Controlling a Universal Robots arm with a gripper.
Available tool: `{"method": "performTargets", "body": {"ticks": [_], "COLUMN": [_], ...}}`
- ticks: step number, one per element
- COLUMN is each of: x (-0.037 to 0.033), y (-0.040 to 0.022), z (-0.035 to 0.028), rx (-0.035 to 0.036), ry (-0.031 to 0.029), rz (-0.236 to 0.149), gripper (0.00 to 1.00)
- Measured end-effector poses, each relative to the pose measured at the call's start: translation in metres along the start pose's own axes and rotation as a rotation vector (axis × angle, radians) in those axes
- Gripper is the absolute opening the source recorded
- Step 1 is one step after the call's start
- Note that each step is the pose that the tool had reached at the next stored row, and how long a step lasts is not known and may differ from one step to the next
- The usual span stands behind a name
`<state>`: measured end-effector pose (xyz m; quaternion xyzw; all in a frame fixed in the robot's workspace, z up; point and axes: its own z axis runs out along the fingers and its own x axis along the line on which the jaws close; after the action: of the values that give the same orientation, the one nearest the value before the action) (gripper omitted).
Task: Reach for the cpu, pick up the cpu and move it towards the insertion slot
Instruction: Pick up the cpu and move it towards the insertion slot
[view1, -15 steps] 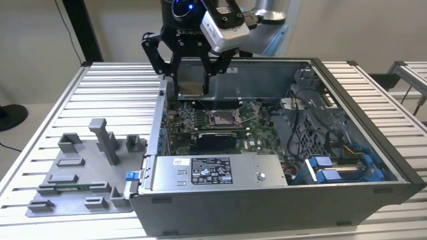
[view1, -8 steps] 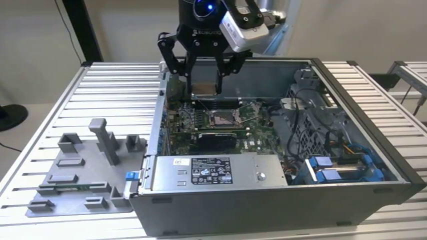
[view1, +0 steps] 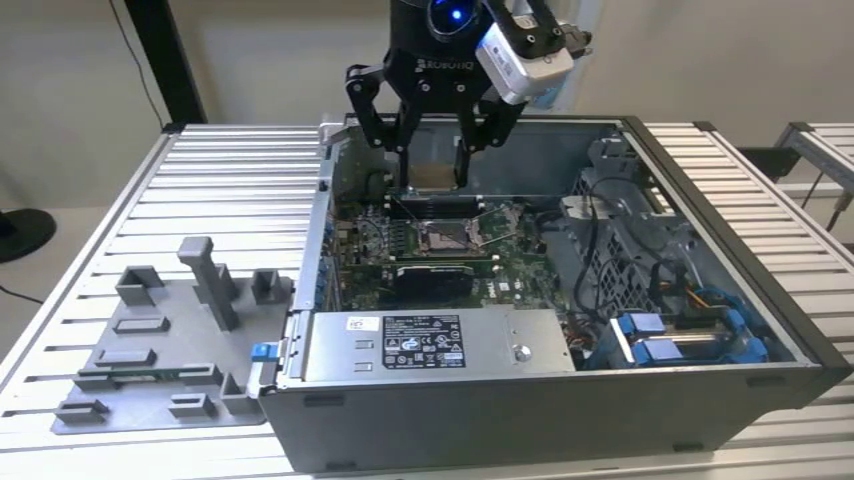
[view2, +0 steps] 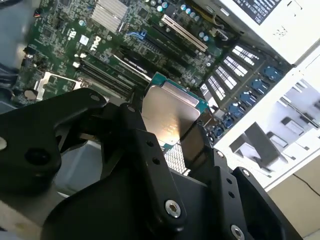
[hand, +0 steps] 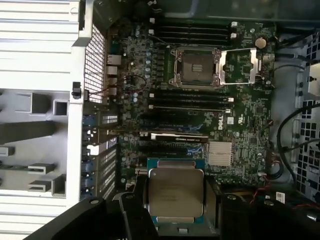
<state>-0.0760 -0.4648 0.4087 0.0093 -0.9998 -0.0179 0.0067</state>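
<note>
Now your hand (view1: 434, 165) pinches the cpu (view1: 433, 177) between its black fingers (view2: 150, 150), silvery top showing in both wrist views (hand: 176, 192). You hold it above the open computer case (view1: 747, 330), well clear of the green motherboard (hand: 240, 125). The insertion slot (view1: 445, 236) sits on that motherboard below the cpu, frame open, dark centre bare (hand: 196, 66).

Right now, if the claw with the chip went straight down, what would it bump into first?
Probably the green board, near the long black slots beside the square socket. The claw holds the chip above them; depth is hard to judge.
</note>
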Motion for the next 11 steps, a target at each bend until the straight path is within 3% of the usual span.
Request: {"method": "performTargets", "body": {"ticks": [11], "x": [-0.0321], "y": [-0.0006], "z": [-0.0005], "rx": [0.0000], "ry": [0.0007], "rz": [0.000], "gripper": [0.00]}}
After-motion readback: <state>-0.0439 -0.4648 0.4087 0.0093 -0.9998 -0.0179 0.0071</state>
